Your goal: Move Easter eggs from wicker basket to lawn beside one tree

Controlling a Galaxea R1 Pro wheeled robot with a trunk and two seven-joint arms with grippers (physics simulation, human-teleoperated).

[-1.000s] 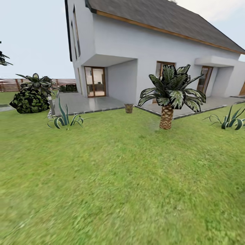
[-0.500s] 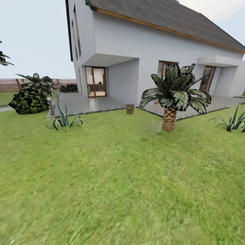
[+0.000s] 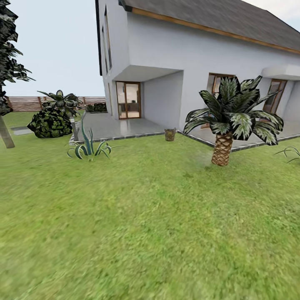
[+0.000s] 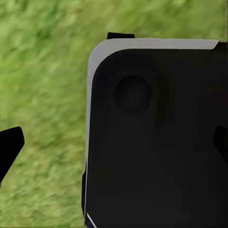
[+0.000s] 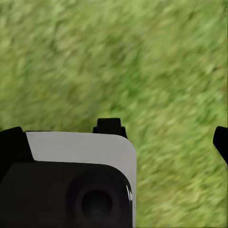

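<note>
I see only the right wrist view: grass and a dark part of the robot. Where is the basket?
Observer: In the head view the basket stands far ahead, at the edge of the paving.
Operator: Is any tree near it?
Observer: A palm stands to its right, closer to us.
Operator: And a tree with a smooth trunk?
Observer: One pale trunk shows at the far left edge.

The head camera looks forward across the lawn [image 3: 146, 216] to the house [image 3: 200, 71]. Both wrist cameras face down, close over grass.
</note>
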